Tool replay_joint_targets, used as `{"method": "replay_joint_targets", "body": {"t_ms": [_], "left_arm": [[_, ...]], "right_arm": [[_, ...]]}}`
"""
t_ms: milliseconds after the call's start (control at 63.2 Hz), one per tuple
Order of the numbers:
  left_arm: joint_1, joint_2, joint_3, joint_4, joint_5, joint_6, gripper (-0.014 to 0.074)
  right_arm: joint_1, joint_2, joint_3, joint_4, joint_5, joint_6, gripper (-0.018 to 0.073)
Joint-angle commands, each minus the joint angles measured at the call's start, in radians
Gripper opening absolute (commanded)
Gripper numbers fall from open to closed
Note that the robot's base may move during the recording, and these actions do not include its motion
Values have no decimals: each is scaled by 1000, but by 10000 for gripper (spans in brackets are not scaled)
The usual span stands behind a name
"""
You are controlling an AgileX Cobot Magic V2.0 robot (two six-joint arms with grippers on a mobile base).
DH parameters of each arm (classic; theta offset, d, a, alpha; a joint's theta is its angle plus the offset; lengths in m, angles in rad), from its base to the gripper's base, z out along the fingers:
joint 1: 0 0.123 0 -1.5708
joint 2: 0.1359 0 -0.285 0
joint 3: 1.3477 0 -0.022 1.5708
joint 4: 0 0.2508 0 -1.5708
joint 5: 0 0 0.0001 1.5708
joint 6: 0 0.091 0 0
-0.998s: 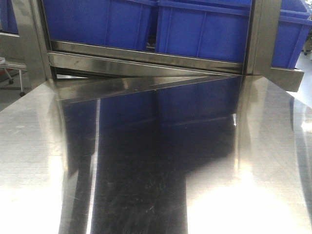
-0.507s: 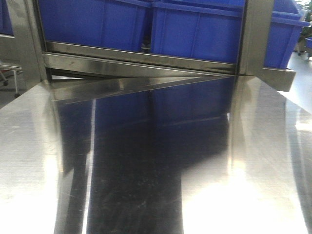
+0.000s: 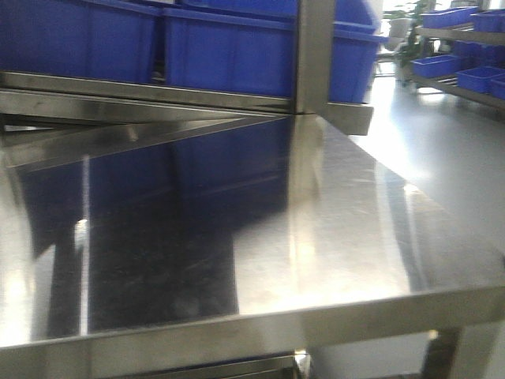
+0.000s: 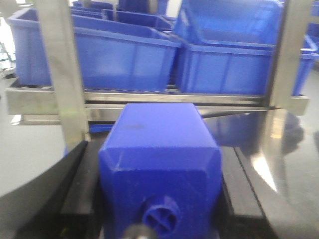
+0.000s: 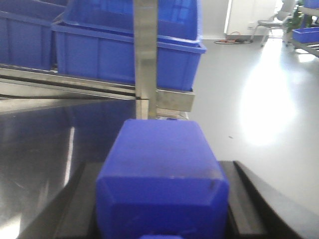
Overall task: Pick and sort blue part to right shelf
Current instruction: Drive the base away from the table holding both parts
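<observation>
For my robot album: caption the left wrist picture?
Black jaws grip a solid-blue square plastic block before open blue plastic bins.

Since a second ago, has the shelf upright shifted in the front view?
Yes: the shelf upright slid left in frame, and the table with it, so likely the camera swung right.

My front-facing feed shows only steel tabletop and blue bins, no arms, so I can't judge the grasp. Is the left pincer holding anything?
Observer: Yes, the left pincer grips a blue block between its black fingers.
Operator: Which way does it point?
Observer: Its knob faces the wrist camera, its base the blue bins on the shelf.
Operator: And the other arm?
Observer: The right pincer holds a second blue block, facing a steel upright of the shelf.
</observation>
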Motion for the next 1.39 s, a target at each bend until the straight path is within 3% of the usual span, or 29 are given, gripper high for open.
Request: {"method": "replay_joint_targets", "body": {"t_ms": [0,1378], "left_arm": [[0,7,-28,2,-95,0,314],[0,7,-28,2,-95,0,314]], "right_arm": [[-8,6,-31,-1,-87,-7,465],[-8,6,-31,-1,-87,-7,465]]}}
